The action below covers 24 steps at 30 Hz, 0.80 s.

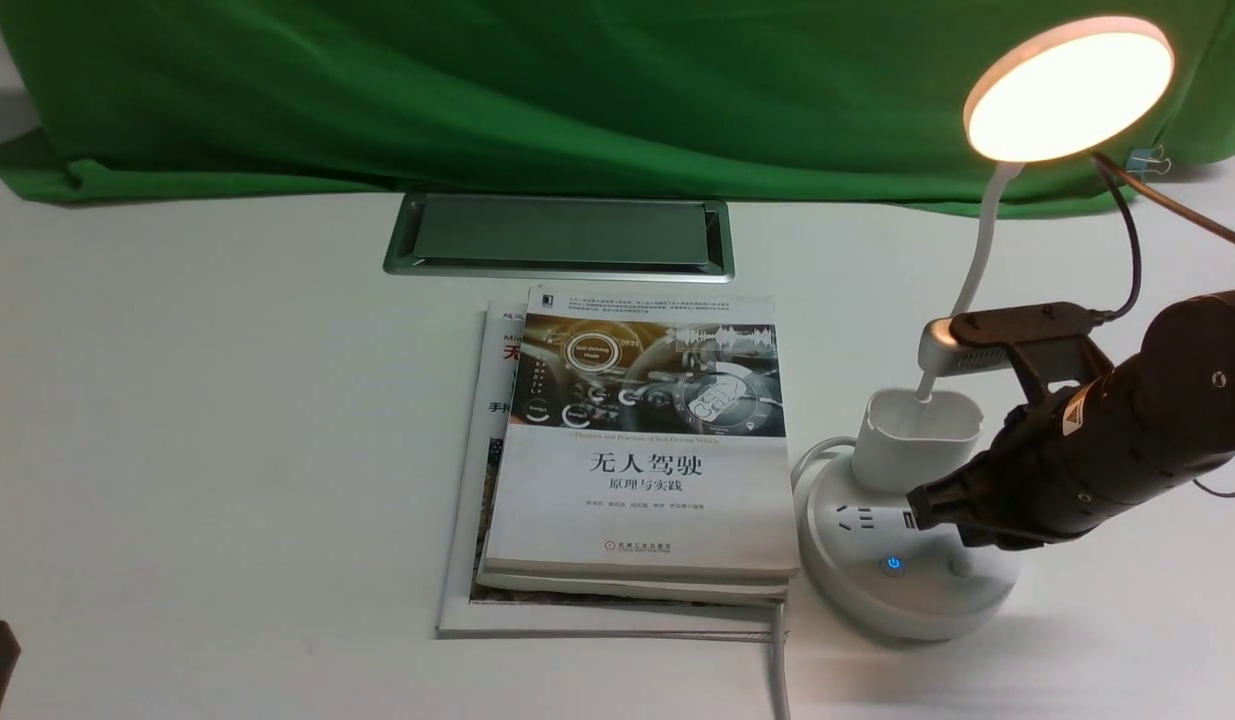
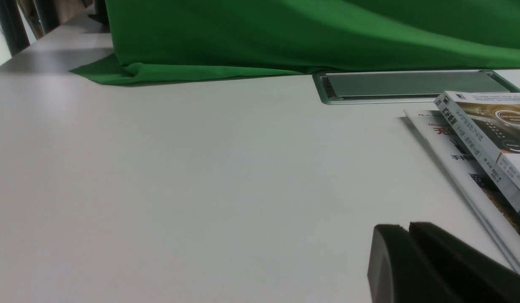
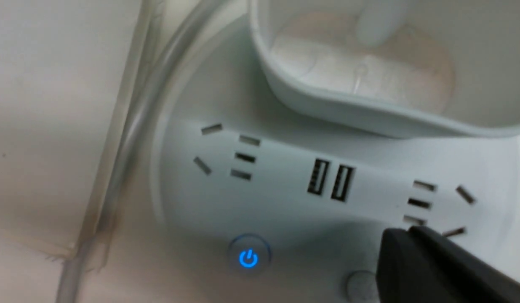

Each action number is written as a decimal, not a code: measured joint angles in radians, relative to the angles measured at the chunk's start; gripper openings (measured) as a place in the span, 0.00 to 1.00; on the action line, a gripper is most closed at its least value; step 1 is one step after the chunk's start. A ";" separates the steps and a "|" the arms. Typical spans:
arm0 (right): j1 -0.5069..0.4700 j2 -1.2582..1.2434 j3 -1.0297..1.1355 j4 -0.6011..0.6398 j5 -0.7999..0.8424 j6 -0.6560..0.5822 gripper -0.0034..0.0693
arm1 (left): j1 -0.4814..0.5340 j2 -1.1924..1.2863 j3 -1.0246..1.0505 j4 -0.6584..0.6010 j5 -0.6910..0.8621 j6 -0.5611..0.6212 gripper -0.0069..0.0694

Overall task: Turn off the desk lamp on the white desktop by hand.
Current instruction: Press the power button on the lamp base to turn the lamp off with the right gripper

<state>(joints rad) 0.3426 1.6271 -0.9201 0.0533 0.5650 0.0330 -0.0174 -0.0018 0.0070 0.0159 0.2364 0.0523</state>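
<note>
Lamp, white with a round disc head [image 1: 1069, 90], thin bendy neck and round socketed base [image 1: 912, 590], stands lit on the robot's right side of the large plain white bench [image 1: 227, 400]. Blue-lit round power button [image 3: 248, 258] glows on the base, with a grey round button [image 3: 362, 287] beside it. Black right pincer [image 1: 937, 505], tips together, nothing between them, is over the base; contact hard to judge, perhaps just above. Black left pincer [image 2: 405, 229] likewise closed and empty, over bench.

Base's left edge lies just beside a stack of white-covered paper books [image 1: 642, 500], grey cable [image 1: 780, 660] running along there. Wide open bench left of the books; more bare surface in front of the lamp. Grey metal rectangular hatch [image 1: 562, 232] sits behind the books, green cloth [image 1: 577, 90] along the far edge.
</note>
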 joint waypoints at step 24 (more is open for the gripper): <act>0.000 0.023 -0.001 0.048 0.025 -0.025 0.10 | 0.000 0.000 0.000 0.000 0.000 0.008 0.12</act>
<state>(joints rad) 0.3426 1.6505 -0.9209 0.1014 0.5901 0.0077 -0.0174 -0.0018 0.0070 0.0159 0.2364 0.0604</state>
